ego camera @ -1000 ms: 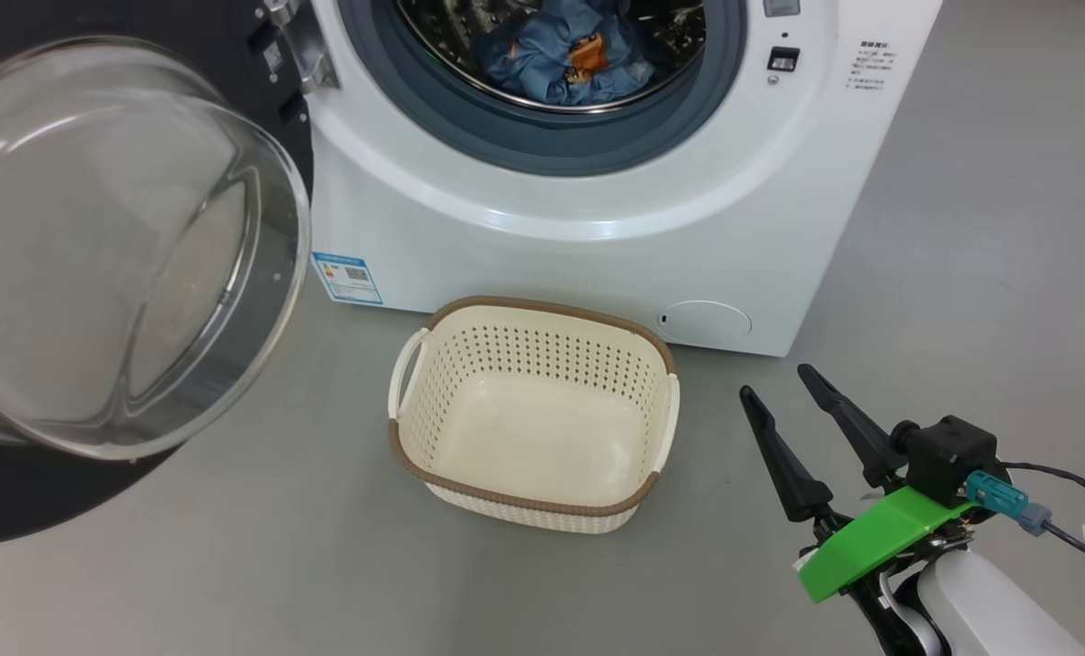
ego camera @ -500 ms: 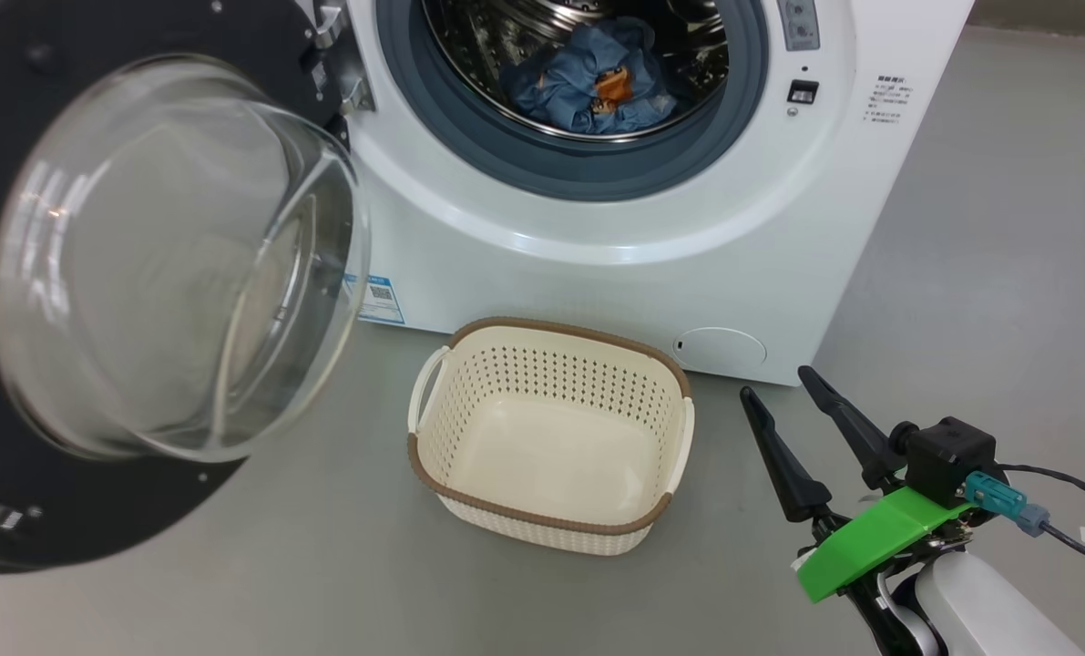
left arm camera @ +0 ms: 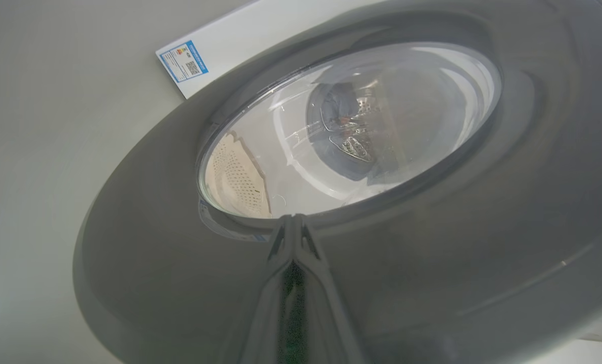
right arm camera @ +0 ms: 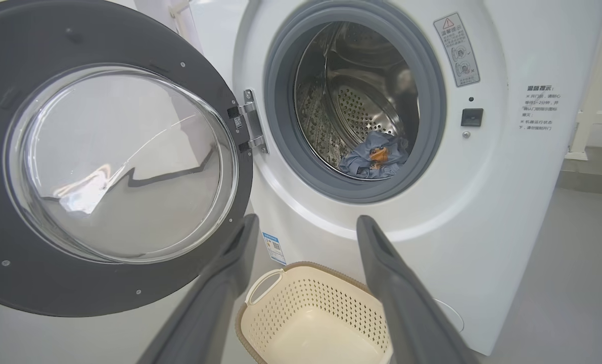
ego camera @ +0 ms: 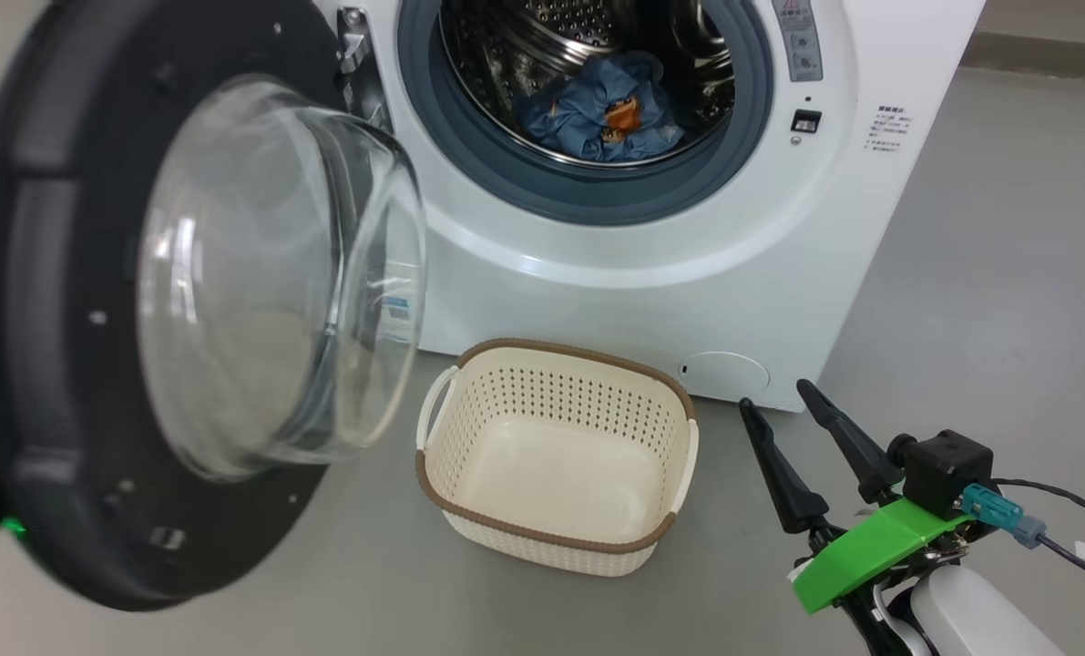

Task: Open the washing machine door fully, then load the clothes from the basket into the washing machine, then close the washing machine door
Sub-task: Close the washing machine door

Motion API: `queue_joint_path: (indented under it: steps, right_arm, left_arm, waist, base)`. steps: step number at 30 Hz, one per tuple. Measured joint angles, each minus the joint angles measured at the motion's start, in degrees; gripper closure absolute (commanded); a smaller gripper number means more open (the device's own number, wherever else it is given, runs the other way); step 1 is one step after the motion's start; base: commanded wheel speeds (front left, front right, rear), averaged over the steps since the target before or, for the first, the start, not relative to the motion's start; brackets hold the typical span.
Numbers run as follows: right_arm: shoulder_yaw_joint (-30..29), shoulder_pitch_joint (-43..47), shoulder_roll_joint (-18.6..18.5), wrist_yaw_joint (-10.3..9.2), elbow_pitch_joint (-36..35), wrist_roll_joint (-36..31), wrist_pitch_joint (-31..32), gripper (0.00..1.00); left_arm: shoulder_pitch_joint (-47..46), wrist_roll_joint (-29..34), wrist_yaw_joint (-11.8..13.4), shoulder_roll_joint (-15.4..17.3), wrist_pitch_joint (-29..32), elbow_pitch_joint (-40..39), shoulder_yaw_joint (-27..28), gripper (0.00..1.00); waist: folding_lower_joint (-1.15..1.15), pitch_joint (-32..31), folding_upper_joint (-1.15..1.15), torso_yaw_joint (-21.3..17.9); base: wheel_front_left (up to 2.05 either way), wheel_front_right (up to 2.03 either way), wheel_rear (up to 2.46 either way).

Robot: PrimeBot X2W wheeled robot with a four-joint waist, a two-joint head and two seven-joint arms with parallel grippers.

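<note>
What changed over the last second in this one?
The large round black door with its bulging glass window has swung partway toward the big white washing machine, the left gripper at its outer face, jaws shut. The head camera shifted too. Unchanged: light blue printed clothes in the drum, cream perforated plastic basket empty, right gripper with jaws open.

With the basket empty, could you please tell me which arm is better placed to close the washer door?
Left, probably. The left gripper, shut, points at the door's outer face, ready to push it closed. The right gripper stands open beside the basket, away from the door.
</note>
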Motion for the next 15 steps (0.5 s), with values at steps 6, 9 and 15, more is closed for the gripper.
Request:
queue_joint_path:
  steps: [6,9,15]
  right_arm:
    - [-0.02,0.01,0.15,0.01,-0.09,0.07,0.00,0.00]
    - [-0.05,0.01,0.20,0.00,-0.10,0.08,0.00,0.00]
    - [-0.22,0.01,0.77,0.00,-0.12,0.23,-0.01,0.00]
  left_arm:
    - [6.78,-1.93,3.92,-4.75,5.91,-12.78,-2.11,1.00]
    - [10.07,-2.15,5.80,-6.42,7.27,-19.53,-2.76,1.00]
    - [15.23,-3.71,8.51,-10.98,8.84,-30.34,-4.33,1.00]
  waist:
    - [0.00,-0.78,0.00,-0.62]
    - [0.00,-0.96,0.00,-1.37]
    - [0.00,-1.03,0.00,-3.66]
  base:
    - [0.00,0.00,0.00]
    - [0.00,0.00,0.00]
    - [0.00,0.00,0.00]
